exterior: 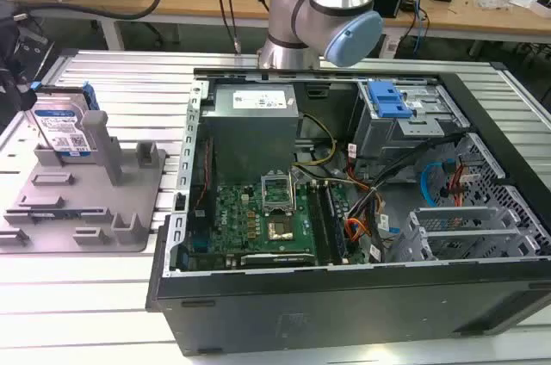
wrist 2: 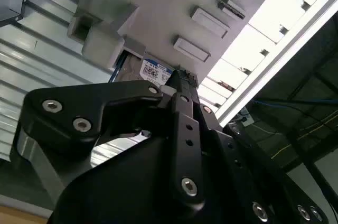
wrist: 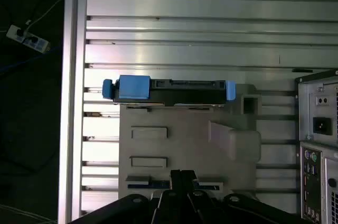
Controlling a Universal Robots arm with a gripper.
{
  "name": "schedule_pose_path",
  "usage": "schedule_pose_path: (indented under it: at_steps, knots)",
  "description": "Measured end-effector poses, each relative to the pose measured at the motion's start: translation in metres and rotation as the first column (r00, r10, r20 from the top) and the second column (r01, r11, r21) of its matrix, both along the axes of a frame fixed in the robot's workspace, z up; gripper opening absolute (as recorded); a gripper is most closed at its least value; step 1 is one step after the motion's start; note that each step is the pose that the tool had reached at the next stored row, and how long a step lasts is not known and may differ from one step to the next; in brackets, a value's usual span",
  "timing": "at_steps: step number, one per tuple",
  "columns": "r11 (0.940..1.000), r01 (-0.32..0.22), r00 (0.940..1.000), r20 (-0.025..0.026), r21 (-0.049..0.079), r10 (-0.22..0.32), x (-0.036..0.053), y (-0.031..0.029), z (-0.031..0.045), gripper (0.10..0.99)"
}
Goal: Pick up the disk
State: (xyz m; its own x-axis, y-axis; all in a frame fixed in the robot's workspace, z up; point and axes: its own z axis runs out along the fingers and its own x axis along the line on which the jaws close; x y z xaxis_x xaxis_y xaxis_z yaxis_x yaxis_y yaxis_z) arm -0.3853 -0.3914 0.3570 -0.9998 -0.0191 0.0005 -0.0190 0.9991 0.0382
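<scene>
The disk (exterior: 62, 128) stands upright on its edge in a slot at the far corner of the grey fixture plate (exterior: 95, 201), at the exterior view's left. Its white-and-blue label faces the front. In the first wrist view I look down on the disk (wrist: 169, 89) edge-on, blue rails at both ends, with the plate (wrist: 185, 139) beside it. My gripper (wrist: 182, 174) hovers over the plate's opposite side, apart from the disk, fingertips pressed together with nothing between them. In the second wrist view the gripper (wrist 2: 182, 76) points toward the disk's label (wrist 2: 155, 72), which is partly hidden behind a fixture post.
An open computer case (exterior: 362, 210) lies right of the plate, with a blue-handled drive cage (exterior: 392, 107) inside. Its rear panel (wrist: 319, 129) is close to the plate. The slatted table's edge rail (wrist: 74, 102) runs just beyond the disk. The arm's base (exterior: 318, 3) stands behind the case.
</scene>
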Motion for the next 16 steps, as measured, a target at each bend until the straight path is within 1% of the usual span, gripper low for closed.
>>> schedule_pose_path:
  at_steps: [10,11,12,14,15,16]
  knots:
    - [1.0000,0.000,1.0000,0.0000,0.000,0.000,0.0000,0.0000,0.0000,0.106]
    - [1.0000,-0.007,1.0000,0.0000,0.000,0.007,0.0000,0.0000,0.0000,0.106]
    - [0.9998,-0.018,0.9998,0.0000,0.000,0.018,-0.0001,0.0000,0.0000,0.106]
    - [0.9964,-0.085,0.9964,0.0001,0.000,0.085,0.0000,0.0000,0.0000,0.106]
    - [0.9918,-0.128,0.9918,0.0002,0.000,0.128,0.0000,0.0000,0.0000,0.106]
    - [0.9877,-0.156,0.9877,0.0001,0.000,0.156,0.0000,0.0000,0.0000,0.106]
